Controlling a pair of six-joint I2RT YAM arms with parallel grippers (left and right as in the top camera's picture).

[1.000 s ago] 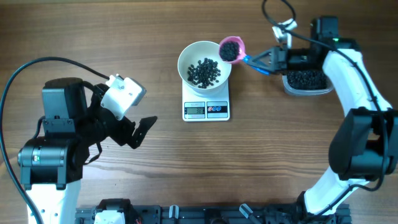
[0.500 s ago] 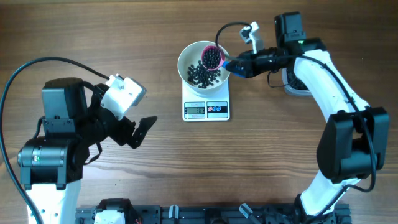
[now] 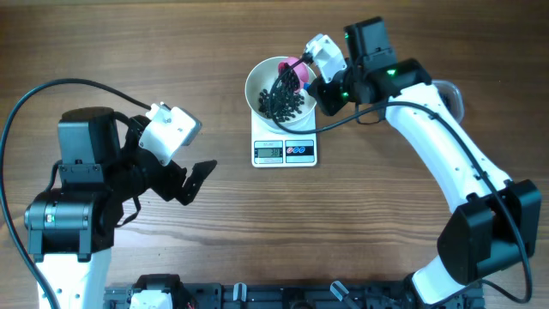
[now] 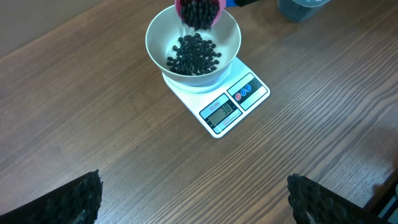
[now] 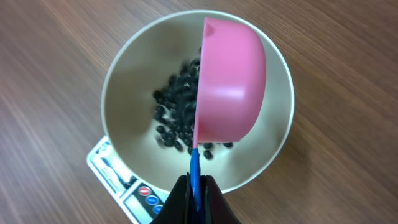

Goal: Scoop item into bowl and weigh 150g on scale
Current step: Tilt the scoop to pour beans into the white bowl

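Your right gripper [image 5: 196, 186] pinches the tipped pink scoop [image 5: 231, 87], which hides some beans [image 5: 174, 109] in the bowl [image 5: 124, 99]. Your left gripper [image 4: 196, 202] gapes wide.

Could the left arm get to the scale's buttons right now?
Probably yes: the left claw is open and empty, nothing stands between it and the front of the scale; the right claw holds its pink scoop over the bowl.

Black beads [image 4: 193, 56] in bowl [image 4: 155, 38] on scale [image 4: 256, 94]

I get the whole table [image 3: 257, 232] straight down from overhead. Left wrist views bowl [image 4: 157, 43] and scale [image 4: 233, 102] from farther off, obliquely; right wrist looks down close on both.
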